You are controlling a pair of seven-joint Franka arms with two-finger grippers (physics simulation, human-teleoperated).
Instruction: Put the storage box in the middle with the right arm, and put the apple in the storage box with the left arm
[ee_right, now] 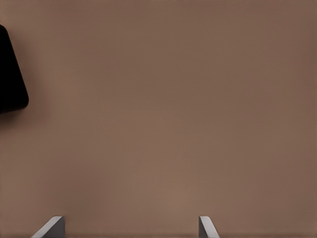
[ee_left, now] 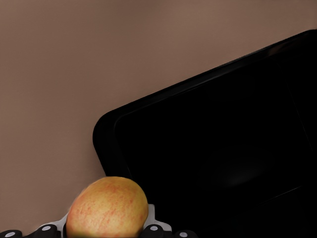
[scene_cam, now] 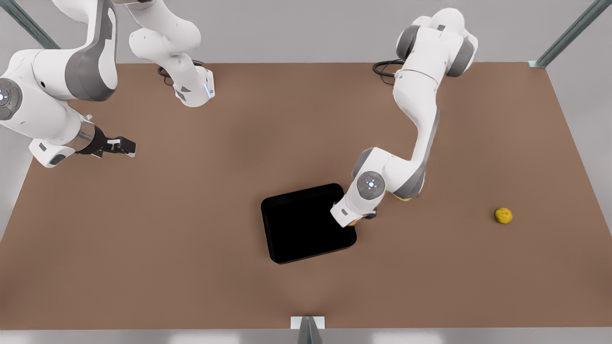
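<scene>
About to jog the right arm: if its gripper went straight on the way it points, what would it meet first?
Probably just bare table. The right gripper is open, and the box lies off to one side of its line. Depth is hard to judge.

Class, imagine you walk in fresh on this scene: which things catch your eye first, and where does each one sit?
First, the glossy black storage box near the middle of the brown table. Next, the left gripper at the box's edge on the front view's right, holding the apple by a box corner. The right gripper waits open at the front view's left, and a yellow-orange citrus ball lies alone far right.
</scene>
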